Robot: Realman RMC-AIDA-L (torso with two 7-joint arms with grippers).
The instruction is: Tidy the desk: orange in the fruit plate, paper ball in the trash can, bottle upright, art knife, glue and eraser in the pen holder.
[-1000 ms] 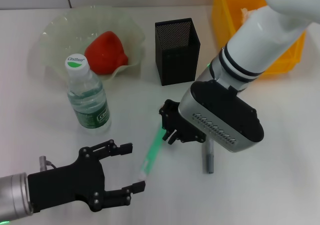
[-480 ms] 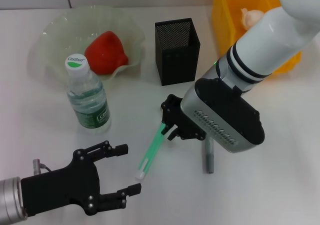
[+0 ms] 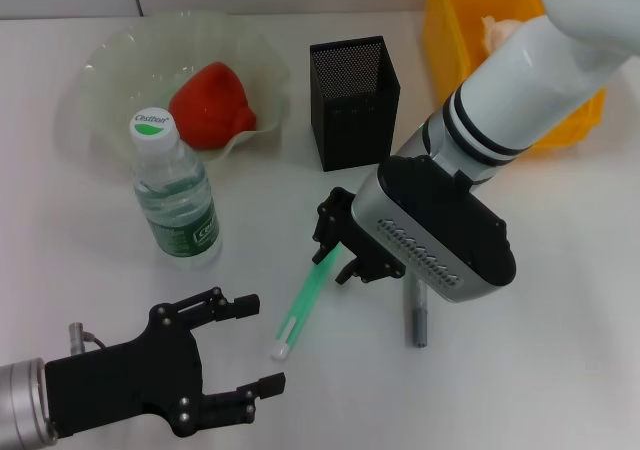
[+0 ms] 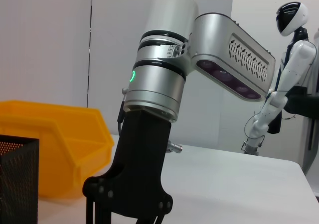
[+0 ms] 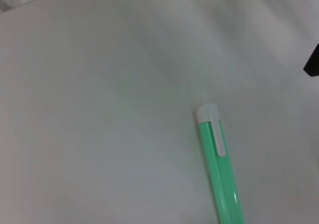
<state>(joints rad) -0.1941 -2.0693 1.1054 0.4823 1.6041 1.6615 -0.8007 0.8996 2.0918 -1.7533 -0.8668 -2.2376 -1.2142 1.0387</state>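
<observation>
My right gripper [image 3: 328, 247] is partly open over the upper end of a green pen-shaped stick [image 3: 303, 301] with a white clip end [image 5: 209, 115]. The stick lies on the table, and I cannot tell if it is the glue or the art knife. A grey pen-like tool [image 3: 416, 318] lies just right of it, partly under my arm. My left gripper [image 3: 262, 342] hangs open at the front left, near the stick's white tip. The orange [image 3: 210, 105] lies in the fruit plate [image 3: 110, 62]. The bottle [image 3: 178, 205] stands upright. The paper ball [image 3: 498, 28] shows inside the trash can [image 3: 448, 40]. The eraser is out of view.
The pen holder [image 3: 355, 102] stands behind my right gripper, between the fruit plate and the trash can. The left wrist view shows the trash can [image 4: 55, 149], a corner of the pen holder [image 4: 17, 179] and my right arm [image 4: 159, 84].
My right gripper has shifted slightly left over the green stick. My left gripper has drawn a little toward the front edge.
</observation>
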